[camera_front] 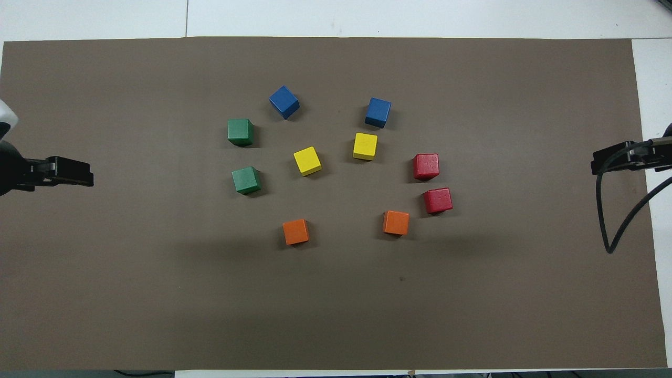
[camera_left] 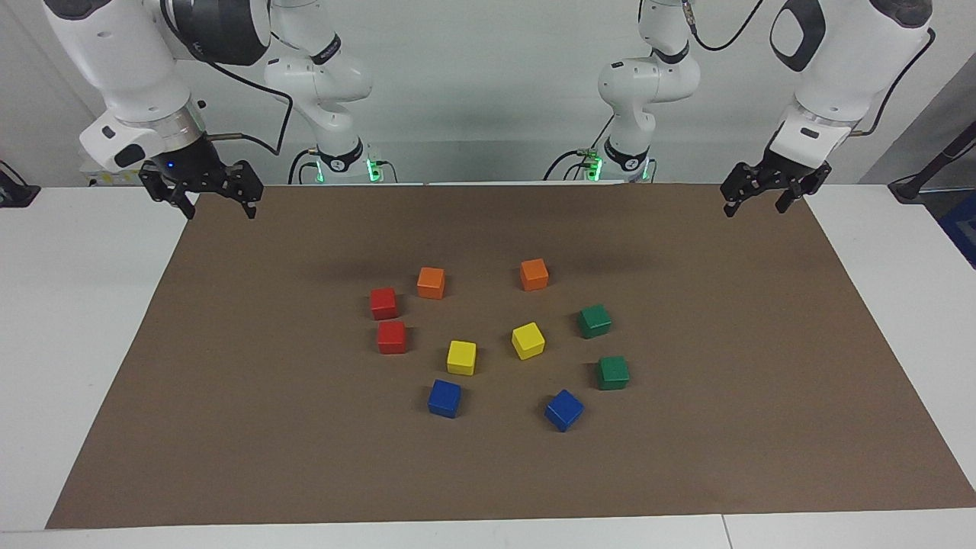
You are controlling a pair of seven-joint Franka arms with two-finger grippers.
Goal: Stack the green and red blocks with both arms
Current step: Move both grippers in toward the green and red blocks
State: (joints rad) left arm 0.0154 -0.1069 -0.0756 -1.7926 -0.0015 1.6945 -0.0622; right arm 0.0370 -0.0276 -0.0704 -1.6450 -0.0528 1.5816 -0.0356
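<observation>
Hanging above the short ends of the brown mat [camera_left: 229,427] on the white bench [camera_left: 76,320], the left gripper [camera_left: 753,197] and right gripper [camera_left: 216,200] point downward, both released and holding nothing. Two matte green blocks [camera_left: 594,321] [camera_left: 613,373] sit toward the left arm's end, two red blocks [camera_left: 383,303] [camera_left: 391,337] toward the right arm's end, all unstacked cubes, well apart from the grippers.

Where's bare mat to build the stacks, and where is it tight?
Bare: the brown mat between the green blocks and its left-arm end, and between the red blocks and its right-arm end. Crowded: the middle cluster around the yellow blocks.
</observation>
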